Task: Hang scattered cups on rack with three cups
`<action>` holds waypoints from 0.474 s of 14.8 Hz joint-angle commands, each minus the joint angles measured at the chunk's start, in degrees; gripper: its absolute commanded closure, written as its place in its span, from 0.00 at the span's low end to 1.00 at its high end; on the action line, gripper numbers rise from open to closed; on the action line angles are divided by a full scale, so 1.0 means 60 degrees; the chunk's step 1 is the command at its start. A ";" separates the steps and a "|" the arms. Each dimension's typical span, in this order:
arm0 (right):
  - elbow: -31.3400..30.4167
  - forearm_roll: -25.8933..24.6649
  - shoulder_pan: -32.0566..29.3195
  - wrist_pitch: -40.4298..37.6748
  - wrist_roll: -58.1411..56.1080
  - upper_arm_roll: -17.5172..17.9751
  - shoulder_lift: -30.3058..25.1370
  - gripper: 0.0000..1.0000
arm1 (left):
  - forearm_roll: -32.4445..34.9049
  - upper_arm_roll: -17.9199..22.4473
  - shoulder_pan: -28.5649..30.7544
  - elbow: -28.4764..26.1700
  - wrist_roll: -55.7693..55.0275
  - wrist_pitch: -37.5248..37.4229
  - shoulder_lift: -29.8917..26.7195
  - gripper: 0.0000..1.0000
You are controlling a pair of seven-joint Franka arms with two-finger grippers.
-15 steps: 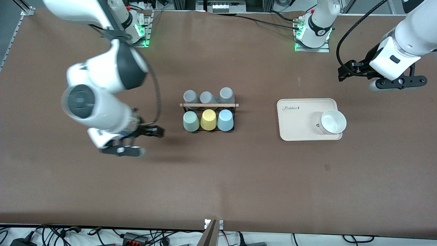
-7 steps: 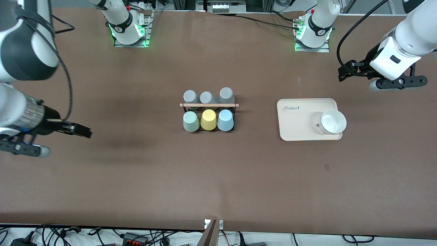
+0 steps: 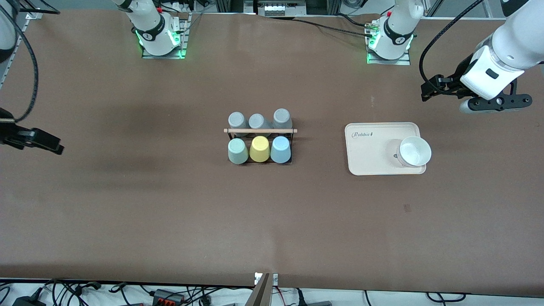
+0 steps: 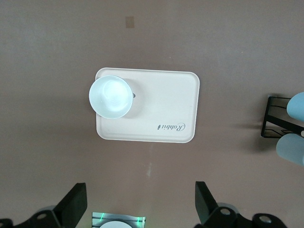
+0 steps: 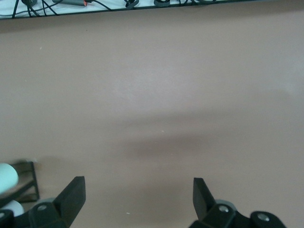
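Front view shows the rack (image 3: pixel 260 136) in the middle of the bench (image 3: pixel 170 221), with the mint green cup (image 3: pixel 237 151), a yellow cup (image 3: pixel 259 149) and the light blue cup (image 3: pixel 280 149) all inverted in its row nearer the camera, and three grey cups (image 3: pixel 258 120) in the row on the other side of the wooden rod (image 3: pixel 260 131). No cup lies loose on the bench, so the hanging looks done.

The cups look like light, rigid, smooth plastic with tapered walls; I judge they would slip in a loose pinch, so a hold across the wider rim end would be safer. The thin wire rack could shift or tip if nudged.

The left gripper (image 4: pixel 140 206) hangs with fingers spread and empty over bare bench at the left arm's end; the tray (image 4: pixel 166 99) with a white bowl (image 4: pixel 110 96) lies well ahead of its fingers, the rack far off to one side. The right gripper (image 5: pixel 137 199), fingers likewise spread and empty, hovers over the bench at the right arm's end, the rack just at one finger's side of its view. Open bench surrounds the rack on every side; the bench edge with cables lies well ahead of the right fingers.
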 commanded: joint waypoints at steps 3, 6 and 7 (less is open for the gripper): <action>-0.0612 -0.0015 -0.0055 0.0112 -0.0932 -0.0286 -0.0694 0.00 | -0.0174 -0.0029 0.0111 0.0098 0.0238 -0.0165 -0.0075 0.00; -0.1529 -0.0045 -0.0055 0.0300 -0.0932 -0.0286 -0.1306 0.00 | -0.0174 -0.0029 0.0111 0.0098 0.0224 -0.0180 -0.0075 0.00; -0.2304 -0.0045 -0.0070 0.0751 -0.0932 -0.0286 -0.1774 0.00 | -0.0174 -0.0029 0.0111 0.0098 0.0238 -0.0180 -0.0075 0.00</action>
